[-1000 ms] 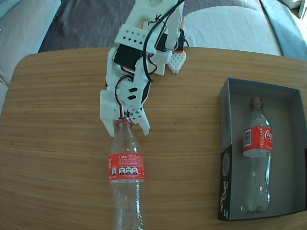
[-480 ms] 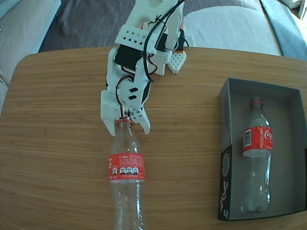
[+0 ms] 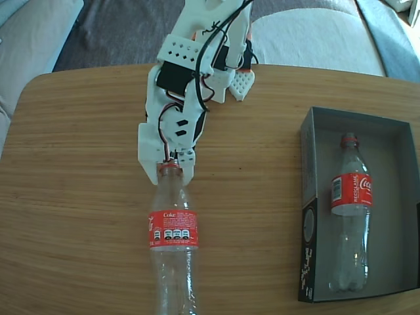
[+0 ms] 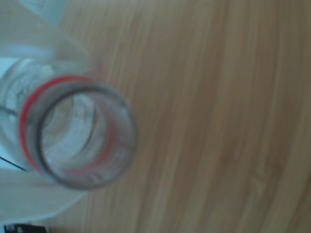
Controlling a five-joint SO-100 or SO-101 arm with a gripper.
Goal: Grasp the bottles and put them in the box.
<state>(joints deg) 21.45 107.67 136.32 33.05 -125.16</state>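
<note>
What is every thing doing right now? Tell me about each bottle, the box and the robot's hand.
Bottle on the table: lying down, no cap, neck in the hand.
Bottle in the box: lying down, no cap.
Box: open, holding one bottle.
Hand: around the first bottle's neck.

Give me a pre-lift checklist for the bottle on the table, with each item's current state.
1. Gripper at the neck of the table bottle: ok, jaws sit either side of the red neck ring.
2. Jaws fully clamped on the neck: cannot tell; the wrist view shows the bottle mouth, blurred.
3. Table bottle lying flat, mouth toward the arm: ok.
4. Box has room: ok, the boxed bottle lies along the middle, with bare floor on either side.
5. Path from bottle to box free of clutter: ok, only bare table.
</note>
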